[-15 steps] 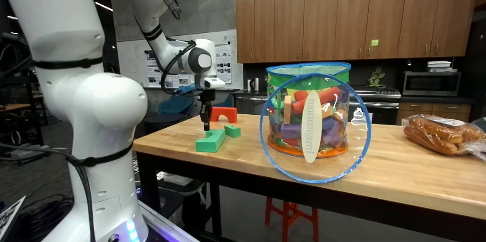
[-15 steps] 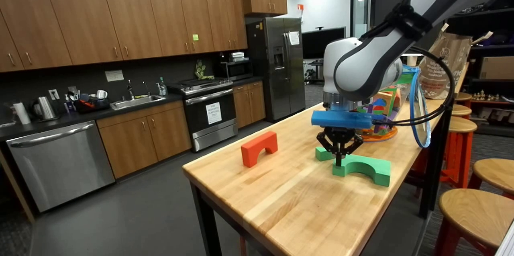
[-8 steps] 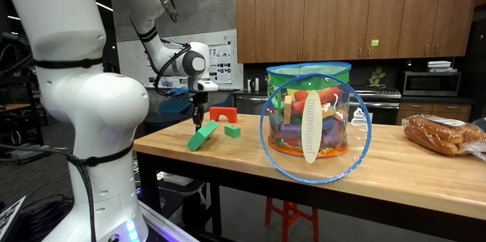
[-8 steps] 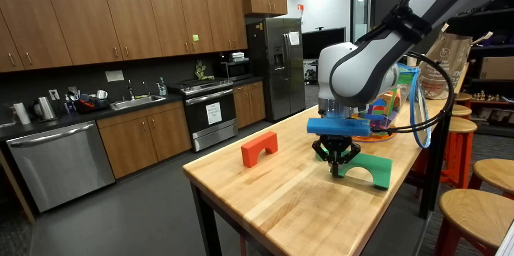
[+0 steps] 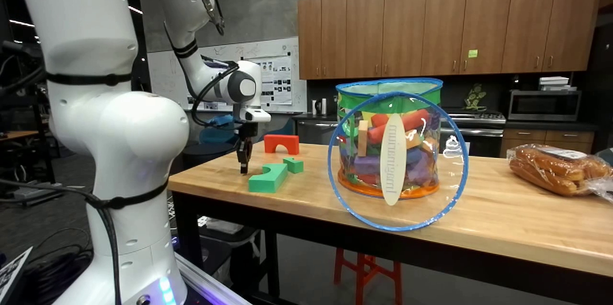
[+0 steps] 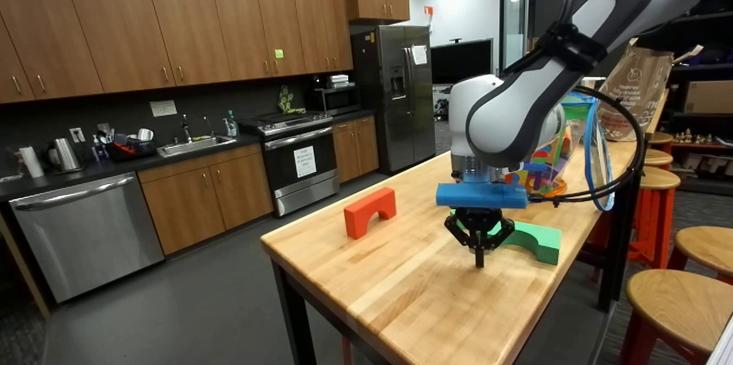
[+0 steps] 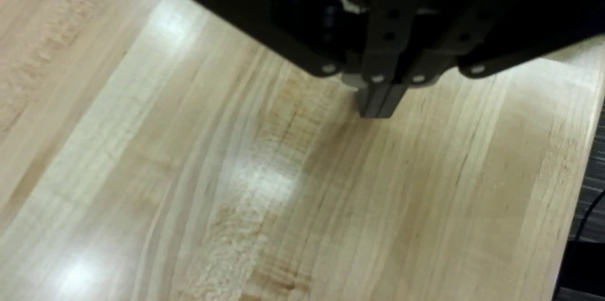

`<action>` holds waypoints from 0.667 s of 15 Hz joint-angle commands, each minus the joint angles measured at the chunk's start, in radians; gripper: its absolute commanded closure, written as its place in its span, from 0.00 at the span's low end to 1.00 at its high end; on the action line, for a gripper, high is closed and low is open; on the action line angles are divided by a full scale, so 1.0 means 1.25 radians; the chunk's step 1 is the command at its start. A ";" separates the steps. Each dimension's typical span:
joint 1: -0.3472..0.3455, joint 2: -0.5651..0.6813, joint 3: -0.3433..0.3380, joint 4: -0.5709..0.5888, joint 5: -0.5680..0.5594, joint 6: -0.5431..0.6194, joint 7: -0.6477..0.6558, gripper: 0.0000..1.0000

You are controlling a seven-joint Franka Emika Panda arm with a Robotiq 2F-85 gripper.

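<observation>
The gripper [image 6: 480, 262] is pressed together with nothing pinched in it, pointing down at the wooden table [image 6: 401, 290]; can't really tell if it touches. The green arch block [image 5: 270, 179] lies flat just beside it, not gripped, with a small green block [image 5: 293, 165] near that. A red arch block [image 6: 371, 203] stands upright well apart from them. The clear bag [image 5: 347, 102] further along is stuffed with other blocks [image 5: 416, 166], its round lid [image 5: 393, 161] flopped open in front. Progress-wise, no block is held or lifted, 3 sit loose on the table, and the gripper's well apart from the bag. My read: nothing's wrapped up yet.
</observation>
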 commanded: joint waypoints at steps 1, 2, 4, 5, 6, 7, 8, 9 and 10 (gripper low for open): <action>0.000 -0.022 -0.006 -0.011 0.009 0.018 -0.007 1.00; -0.003 -0.032 -0.008 -0.015 0.006 0.020 -0.004 1.00; -0.009 -0.048 -0.013 -0.023 0.003 0.023 0.001 1.00; -0.013 -0.057 -0.017 -0.029 0.003 0.024 0.004 1.00; -0.018 -0.066 -0.020 -0.035 0.002 0.024 0.008 1.00; -0.023 -0.077 -0.024 -0.044 0.005 0.026 0.010 1.00; -0.028 -0.088 -0.028 -0.053 0.008 0.027 0.011 1.00; -0.034 -0.101 -0.032 -0.063 0.012 0.031 0.013 0.88; -0.039 -0.116 -0.036 -0.074 0.015 0.034 0.017 0.73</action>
